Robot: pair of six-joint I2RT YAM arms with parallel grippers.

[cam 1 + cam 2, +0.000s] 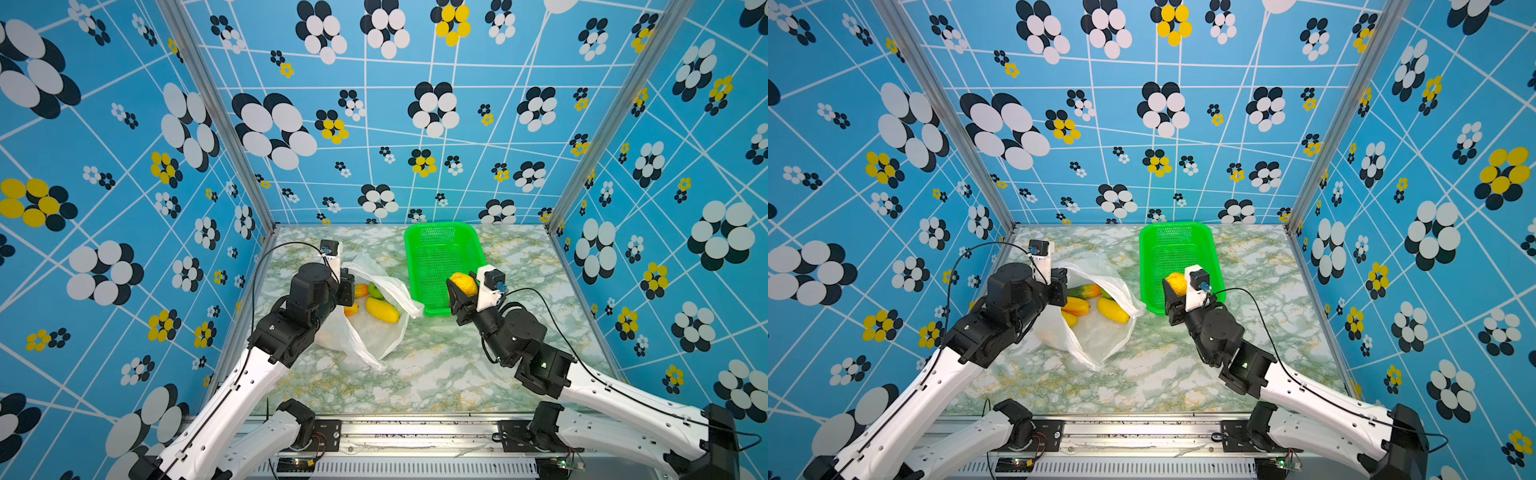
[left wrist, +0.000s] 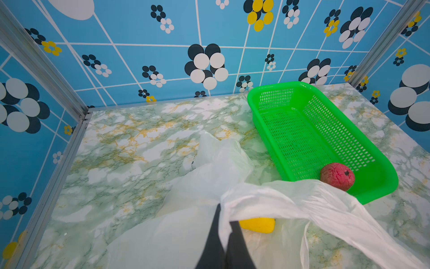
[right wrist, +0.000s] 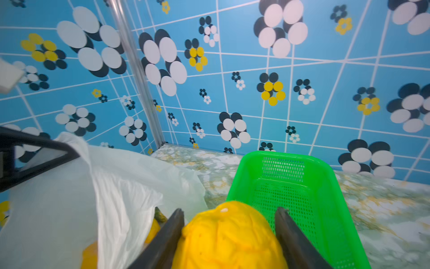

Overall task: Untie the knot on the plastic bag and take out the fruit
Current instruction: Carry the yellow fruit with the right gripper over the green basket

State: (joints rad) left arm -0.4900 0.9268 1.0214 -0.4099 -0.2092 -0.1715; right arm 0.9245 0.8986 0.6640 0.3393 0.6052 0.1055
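The left gripper (image 2: 224,217) is clenched on a fold of the bag (image 1: 374,336), which lies open with fruit (image 1: 382,310) inside. The right gripper (image 3: 230,210) grasps a yellow fruit (image 1: 463,284) between its fingers, above the near end of the basket (image 1: 436,266), where a red fruit (image 2: 337,177) lies.

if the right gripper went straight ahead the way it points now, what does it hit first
Most likely the blue back wall. The right gripper, shut on a yellow fruit, points about level, high above the basket, so it would probably pass over it and meet the wall first. Depth is unclear.
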